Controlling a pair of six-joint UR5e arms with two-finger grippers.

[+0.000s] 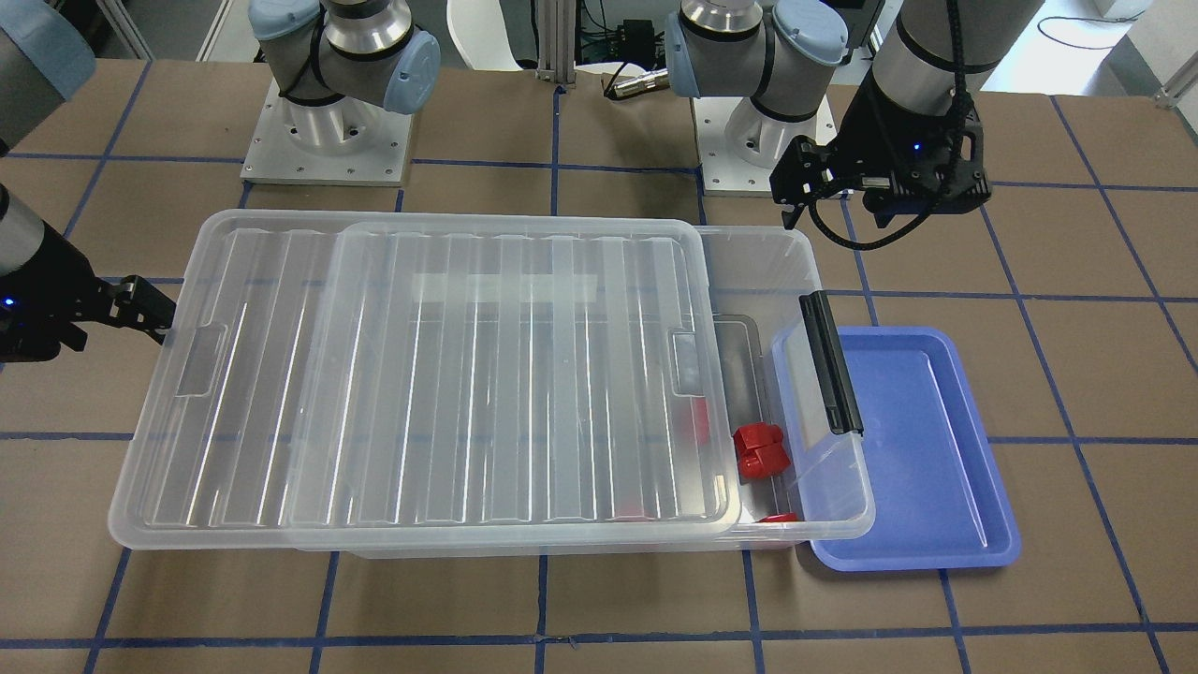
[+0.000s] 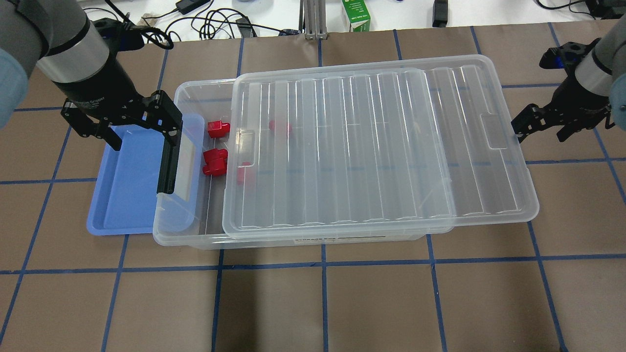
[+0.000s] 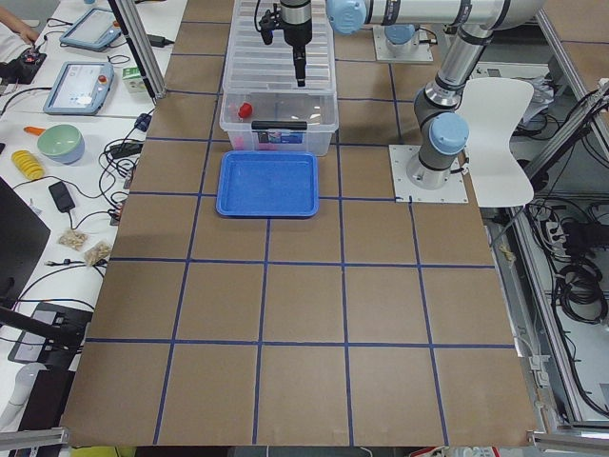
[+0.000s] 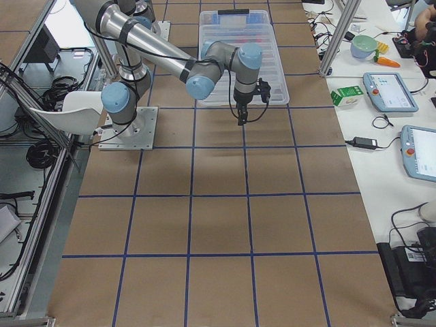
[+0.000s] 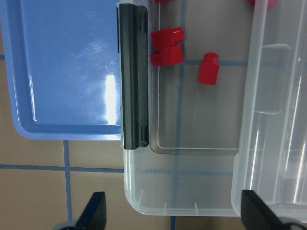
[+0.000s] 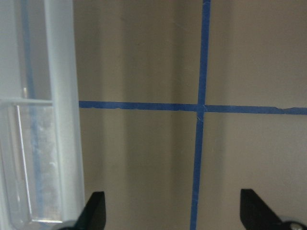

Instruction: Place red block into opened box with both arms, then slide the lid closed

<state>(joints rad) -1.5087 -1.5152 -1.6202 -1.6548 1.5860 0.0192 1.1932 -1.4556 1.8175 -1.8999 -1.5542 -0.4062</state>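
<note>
Table: brown table (image 2: 323,303) with a blue taped grid carries the box (image 2: 186,239), its black-bar end overlapping a blue tray (image 2: 122,195).
Red block: red block (image 5: 208,68) lies on the box floor in the uncovered strip, beside a double red block (image 5: 167,46).
Lid: lid (image 2: 342,146) sits slid off-centre, overhanging the far end, so the box is not yet shut.
Left claw: left claw (image 2: 120,124) spread wide, empty, above the black-bar end.
Right claw: right claw (image 2: 543,127) spread wide, empty, just off the lid's overhanging edge.
Advice: push the overhanging edge squarely across the ribs while the left claw hovers clear of the box.
</note>
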